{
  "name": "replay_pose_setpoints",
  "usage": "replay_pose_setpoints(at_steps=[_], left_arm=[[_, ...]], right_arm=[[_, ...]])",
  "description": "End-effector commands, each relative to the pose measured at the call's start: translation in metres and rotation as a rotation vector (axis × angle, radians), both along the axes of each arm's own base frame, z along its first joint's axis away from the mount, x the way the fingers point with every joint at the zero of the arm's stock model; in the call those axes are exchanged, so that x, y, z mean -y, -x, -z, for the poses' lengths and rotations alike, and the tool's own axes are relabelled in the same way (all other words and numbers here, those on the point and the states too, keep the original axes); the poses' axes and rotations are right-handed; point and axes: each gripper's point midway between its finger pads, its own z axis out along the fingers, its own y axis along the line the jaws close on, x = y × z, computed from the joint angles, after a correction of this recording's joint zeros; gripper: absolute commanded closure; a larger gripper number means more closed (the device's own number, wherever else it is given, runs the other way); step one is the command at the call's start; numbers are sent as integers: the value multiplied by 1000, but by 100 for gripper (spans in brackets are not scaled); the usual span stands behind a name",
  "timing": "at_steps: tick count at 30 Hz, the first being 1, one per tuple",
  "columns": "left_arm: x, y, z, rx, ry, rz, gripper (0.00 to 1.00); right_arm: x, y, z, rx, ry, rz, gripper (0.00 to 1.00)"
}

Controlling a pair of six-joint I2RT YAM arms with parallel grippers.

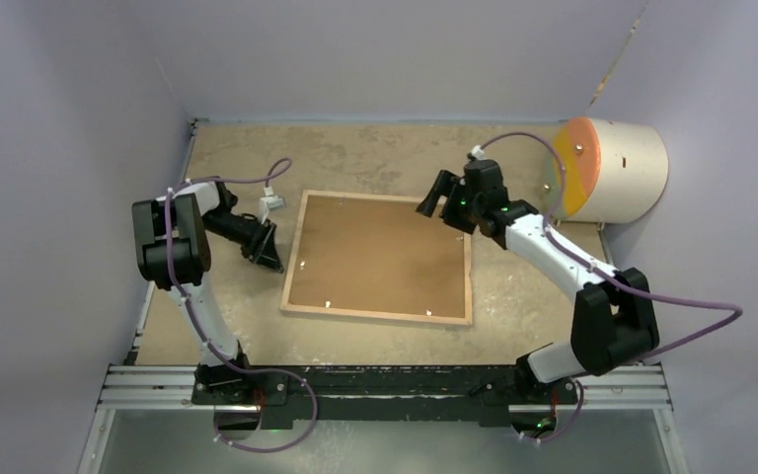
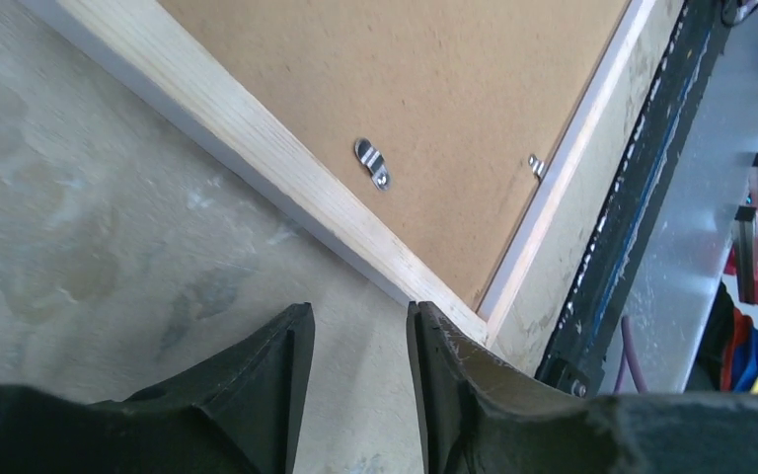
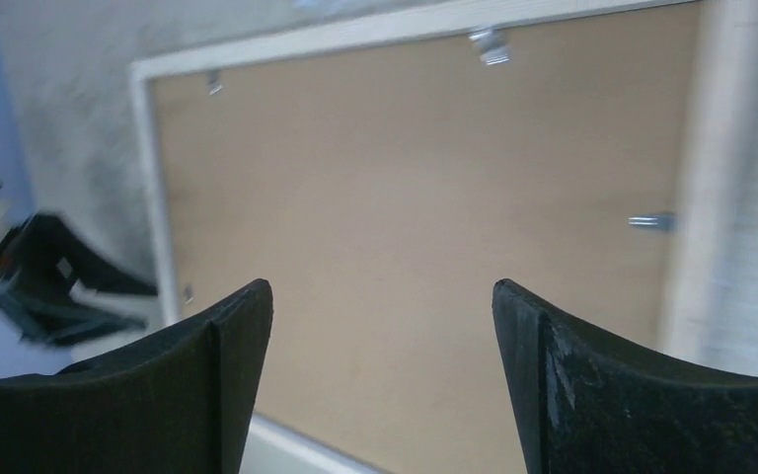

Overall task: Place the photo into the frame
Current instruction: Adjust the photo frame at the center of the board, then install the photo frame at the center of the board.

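The frame [image 1: 375, 316] lies back-up on the table, its light wood rim [image 2: 257, 138] around a plain brown backing board [image 1: 380, 252] held by small metal clips [image 2: 372, 163]. The photo is out of view. My left gripper [image 1: 270, 257] sits low beside the frame's left rim, near its near-left corner. In the left wrist view the left gripper [image 2: 357, 311] is open over bare table, its right finger just short of the rim. My right gripper [image 1: 436, 197] hovers over the frame's far-right part. In the right wrist view the right gripper [image 3: 382, 288] stands wide open above the backing board [image 3: 405, 178], holding nothing.
A pale cylinder with an orange face [image 1: 612, 168] lies at the back right corner. A black rail [image 1: 385, 380] runs along the near edge by the arm bases. Grey walls close in the table on the left, back and right.
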Motion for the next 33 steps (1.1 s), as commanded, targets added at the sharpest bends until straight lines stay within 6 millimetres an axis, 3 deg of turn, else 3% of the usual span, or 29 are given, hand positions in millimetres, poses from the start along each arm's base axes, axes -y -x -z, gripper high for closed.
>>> replay_pose_setpoints(at_steps=[1,8,16,24,33], left_arm=[[9,-25,-14,48,67,-74,59],[13,-23,4,-23,104,-92,70],[16,-23,9,-32,114,-89,76],[15,-22,12,-29,103,-87,78],[15,-22,12,-26,103,-84,80]], right_arm=[[-96,14,-22,44,-189,-212,20],[-195,38,-3,-10,-302,-387,23],[-274,60,21,-84,-355,-512,23],[-315,72,43,-145,-379,-567,23],[-328,70,61,-156,-364,-569,24]])
